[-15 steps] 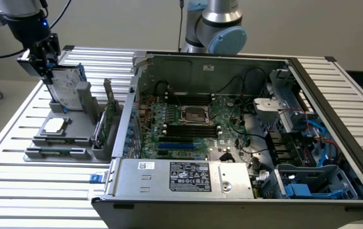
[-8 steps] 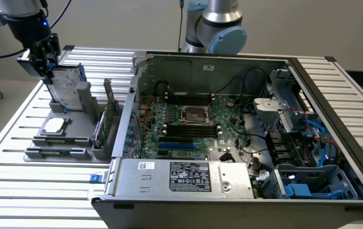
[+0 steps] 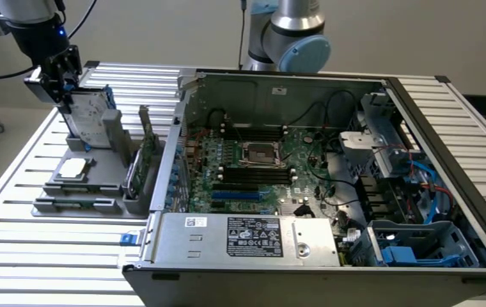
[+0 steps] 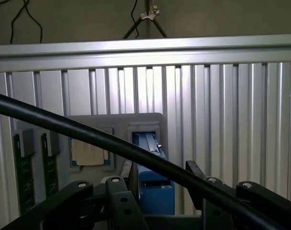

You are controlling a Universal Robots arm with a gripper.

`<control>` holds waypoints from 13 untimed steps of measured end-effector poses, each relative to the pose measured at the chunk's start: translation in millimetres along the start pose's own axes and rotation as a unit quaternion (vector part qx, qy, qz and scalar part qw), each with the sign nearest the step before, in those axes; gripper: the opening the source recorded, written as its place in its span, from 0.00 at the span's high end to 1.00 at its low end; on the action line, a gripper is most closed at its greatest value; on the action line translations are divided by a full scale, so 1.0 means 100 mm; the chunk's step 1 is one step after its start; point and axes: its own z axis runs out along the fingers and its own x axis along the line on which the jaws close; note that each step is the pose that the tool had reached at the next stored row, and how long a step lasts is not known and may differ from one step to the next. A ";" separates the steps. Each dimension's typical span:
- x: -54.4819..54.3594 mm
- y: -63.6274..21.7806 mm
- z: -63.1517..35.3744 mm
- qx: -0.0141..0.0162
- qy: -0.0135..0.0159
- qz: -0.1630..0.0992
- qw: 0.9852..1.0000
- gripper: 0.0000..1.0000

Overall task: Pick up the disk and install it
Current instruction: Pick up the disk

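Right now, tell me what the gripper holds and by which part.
Nothing held: the gripper stands open around the top edge of the upright silver-grey metal disk in its blue plastic frame.

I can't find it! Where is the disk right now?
The disk stands upright in the grey holder at the exterior view's left, outside the computer case, with the gripper at its top edge.

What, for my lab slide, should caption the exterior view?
Open jaws at the upright disk in its grey holder, beside the opened computer case.
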 end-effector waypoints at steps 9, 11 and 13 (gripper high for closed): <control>0.00 0.000 0.013 0.000 0.001 0.000 1.000 0.46; 0.00 0.000 0.015 0.000 0.001 0.000 1.000 0.53; 0.00 0.000 0.016 0.000 0.001 0.000 1.000 0.59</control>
